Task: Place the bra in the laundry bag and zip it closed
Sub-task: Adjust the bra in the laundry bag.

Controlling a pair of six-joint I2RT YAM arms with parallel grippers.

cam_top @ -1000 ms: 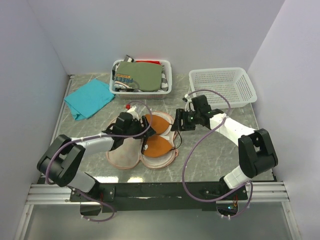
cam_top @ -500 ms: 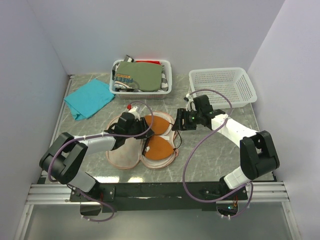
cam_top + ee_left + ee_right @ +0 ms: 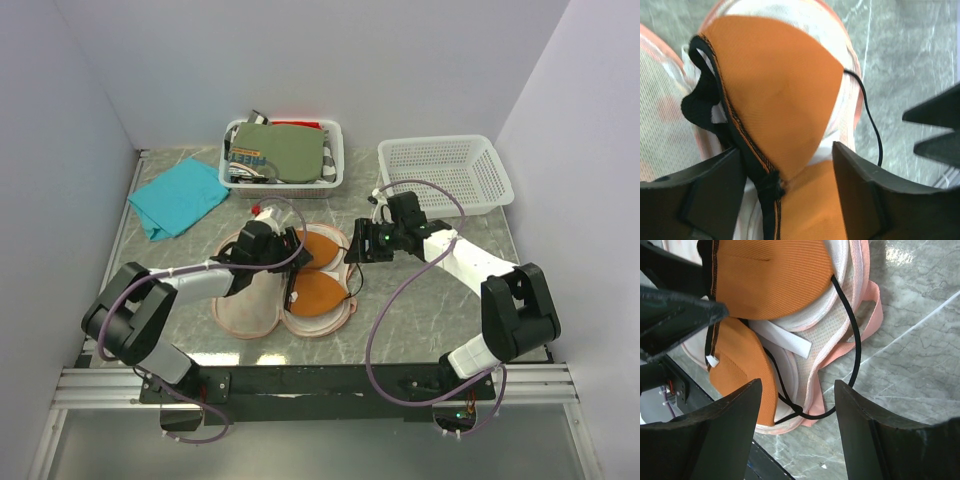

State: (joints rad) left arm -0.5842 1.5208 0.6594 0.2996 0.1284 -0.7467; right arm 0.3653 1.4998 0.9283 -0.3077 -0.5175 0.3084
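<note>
Grey marble-look table [image 3: 420, 310] boxed in by plain pale walls; from the top camera you get the whole layout, which the wrist cams don't: a teal cloth [image 3: 178, 197] back left, a white basket [image 3: 283, 152] stuffed with an olive garment and other clothes, and a second mesh basket [image 3: 445, 172] back right; the laundry bag [image 3: 248, 305] lies opened flat in the middle, and the bra [image 3: 316, 292] sits in its right-hand shell, both orange cups up; the other shell is just bare mesh.

Left wrist cam shows the dark edging and stitching along the cup up close; right wrist cam shows a white strip under the cups and the thin black strap [image 3: 856, 335] looping out over the pink rim onto the marble.

Left gripper [image 3: 787, 155] is spread wide, fingers straddling the bra near where the cups meet, not pinching it; right gripper [image 3: 797, 390] is spread too, hanging over the bag's edge and the strap loop, holding nothing.
</note>
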